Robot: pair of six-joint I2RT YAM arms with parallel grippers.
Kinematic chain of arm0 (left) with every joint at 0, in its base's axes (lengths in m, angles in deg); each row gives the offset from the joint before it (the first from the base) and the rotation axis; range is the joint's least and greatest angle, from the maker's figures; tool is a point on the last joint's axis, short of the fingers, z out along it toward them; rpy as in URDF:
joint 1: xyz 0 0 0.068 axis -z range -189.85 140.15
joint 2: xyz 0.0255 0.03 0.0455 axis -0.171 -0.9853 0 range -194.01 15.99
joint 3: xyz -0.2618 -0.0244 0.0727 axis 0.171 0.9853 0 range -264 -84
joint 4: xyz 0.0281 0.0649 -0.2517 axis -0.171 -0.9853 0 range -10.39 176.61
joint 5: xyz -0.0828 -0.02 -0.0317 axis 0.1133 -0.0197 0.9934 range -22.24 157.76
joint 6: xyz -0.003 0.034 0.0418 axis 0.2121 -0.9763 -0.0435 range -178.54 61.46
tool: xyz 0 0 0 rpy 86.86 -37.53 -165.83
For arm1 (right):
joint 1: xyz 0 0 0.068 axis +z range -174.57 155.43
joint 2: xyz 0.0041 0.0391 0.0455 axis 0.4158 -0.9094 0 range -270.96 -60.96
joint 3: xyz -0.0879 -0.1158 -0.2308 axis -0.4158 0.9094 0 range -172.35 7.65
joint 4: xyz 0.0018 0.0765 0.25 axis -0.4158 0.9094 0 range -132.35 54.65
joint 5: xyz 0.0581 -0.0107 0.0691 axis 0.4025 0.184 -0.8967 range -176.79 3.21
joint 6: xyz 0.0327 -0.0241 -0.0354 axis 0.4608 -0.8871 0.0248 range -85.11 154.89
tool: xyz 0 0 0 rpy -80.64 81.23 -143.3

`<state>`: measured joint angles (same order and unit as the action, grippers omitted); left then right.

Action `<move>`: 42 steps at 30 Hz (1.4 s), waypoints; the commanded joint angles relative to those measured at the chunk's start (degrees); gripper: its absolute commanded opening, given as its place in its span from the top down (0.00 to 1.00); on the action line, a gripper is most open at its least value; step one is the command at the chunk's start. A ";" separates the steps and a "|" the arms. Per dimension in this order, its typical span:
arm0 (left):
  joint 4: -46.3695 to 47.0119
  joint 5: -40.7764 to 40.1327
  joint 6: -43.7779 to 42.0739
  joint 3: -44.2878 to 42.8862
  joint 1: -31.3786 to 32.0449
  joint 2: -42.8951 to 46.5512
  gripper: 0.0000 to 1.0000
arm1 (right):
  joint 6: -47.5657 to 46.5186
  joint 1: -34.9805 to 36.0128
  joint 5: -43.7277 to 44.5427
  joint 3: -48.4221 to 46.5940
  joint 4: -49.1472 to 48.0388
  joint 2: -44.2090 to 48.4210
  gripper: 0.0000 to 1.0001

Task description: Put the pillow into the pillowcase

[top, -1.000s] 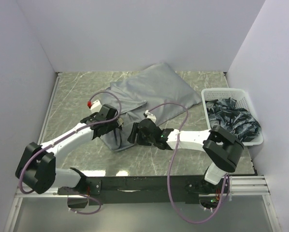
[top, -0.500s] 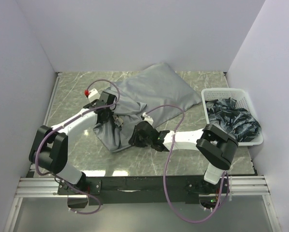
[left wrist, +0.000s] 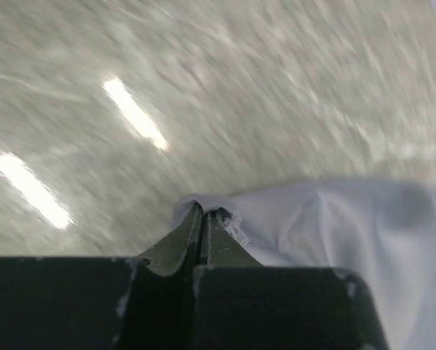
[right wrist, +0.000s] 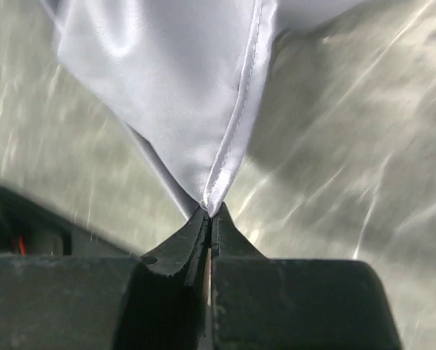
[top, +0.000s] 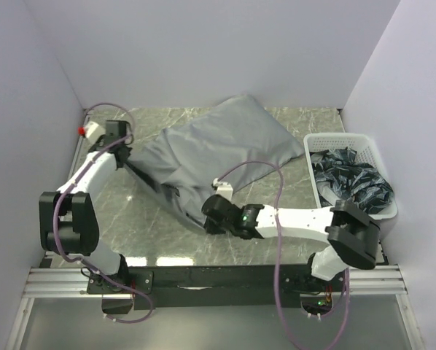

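The grey pillowcase (top: 211, 149) lies spread across the middle of the marble table, bulging at its far end. My left gripper (top: 123, 152) is shut on its left corner; in the left wrist view the pale fabric (left wrist: 327, 219) is pinched at the fingertips of the left gripper (left wrist: 203, 213). My right gripper (top: 207, 219) is shut on the near corner, where a stitched hem (right wrist: 240, 117) runs into the closed tips of the right gripper (right wrist: 212, 213). The cloth is stretched between the two grips. The pillow is hidden.
A white plastic basket (top: 371, 146) holding dark crumpled fabric (top: 353, 182) stands at the right side of the table. White walls close in the left, back and right. A black rail (top: 203, 277) runs along the near edge.
Both grippers closed on the pillowcase. The left arm swung far left and back, the right moved toward the near edge, pulling the open end wide.
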<state>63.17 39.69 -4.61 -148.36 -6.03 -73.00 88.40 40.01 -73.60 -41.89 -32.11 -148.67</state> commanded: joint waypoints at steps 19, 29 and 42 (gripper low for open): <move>6.13 19.72 -1.99 -9.64 -23.23 -9.88 0.99 | -16.07 21.38 5.61 -46.44 29.40 -20.77 0.37; -0.11 17.36 -1.29 -14.92 -24.03 -9.80 0.19 | -10.97 9.00 0.44 -23.15 17.28 -7.84 0.32; -1.16 14.38 -1.55 -13.96 -19.21 -10.24 0.25 | -15.90 9.16 -5.02 -47.74 20.24 -28.72 0.36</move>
<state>61.86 56.43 -6.14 -161.21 -29.09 -84.26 74.22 48.81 -77.03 -81.32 -13.14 -170.46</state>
